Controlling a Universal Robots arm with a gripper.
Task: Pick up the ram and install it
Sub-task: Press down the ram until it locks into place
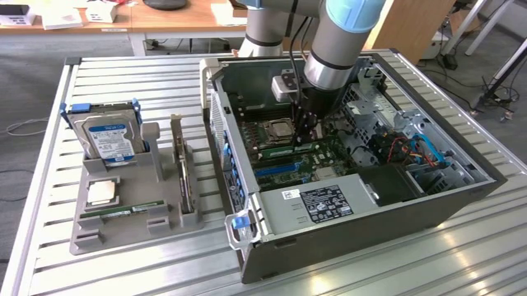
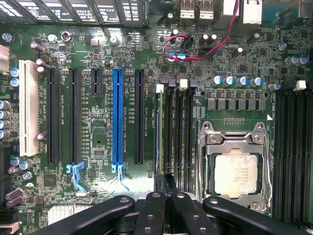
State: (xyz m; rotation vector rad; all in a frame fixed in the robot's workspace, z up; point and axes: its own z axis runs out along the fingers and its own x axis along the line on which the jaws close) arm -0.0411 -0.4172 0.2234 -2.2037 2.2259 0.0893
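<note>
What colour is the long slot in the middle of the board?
Blue. The slot shows best in the wrist view, between black slots.

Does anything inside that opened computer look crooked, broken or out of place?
Nothing stands out. The ram stands straight in its slot beside the processor, with the shut tool at its end. The red wires loop loosely over the motherboard, but nothing looks damaged.

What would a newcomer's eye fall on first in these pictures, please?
Probably the open computer case on the slatted metal table, with the arm reaching down into it. Its gripper, shut, sits over the green motherboard beside the processor socket. On the exterior view's left, a grey holder carries a blue-labelled hard drive.
</note>
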